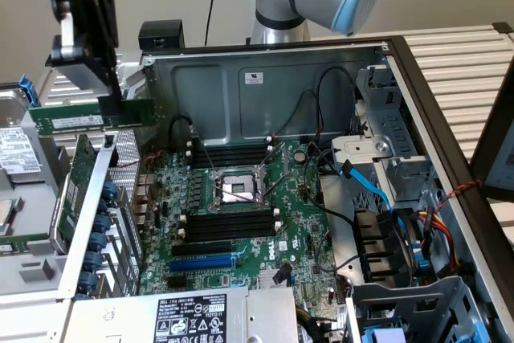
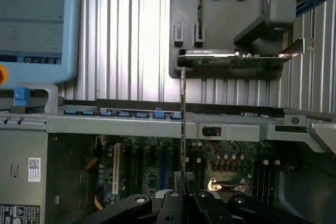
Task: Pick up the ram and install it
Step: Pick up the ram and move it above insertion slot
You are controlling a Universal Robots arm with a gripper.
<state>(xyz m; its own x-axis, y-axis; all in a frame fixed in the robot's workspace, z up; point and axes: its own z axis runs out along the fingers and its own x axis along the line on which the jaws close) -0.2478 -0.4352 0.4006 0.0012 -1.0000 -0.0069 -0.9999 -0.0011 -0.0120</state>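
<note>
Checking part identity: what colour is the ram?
The ram is green with a white label; exterior view shows best.

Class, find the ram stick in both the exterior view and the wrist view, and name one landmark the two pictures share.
Exterior view: the ram lies level at the exterior view's upper left, held by the gripper.
Wrist view: the ram is seen edge-on, a thin dark line running out from the gripper.
Shared landmark: the green motherboard.
</note>
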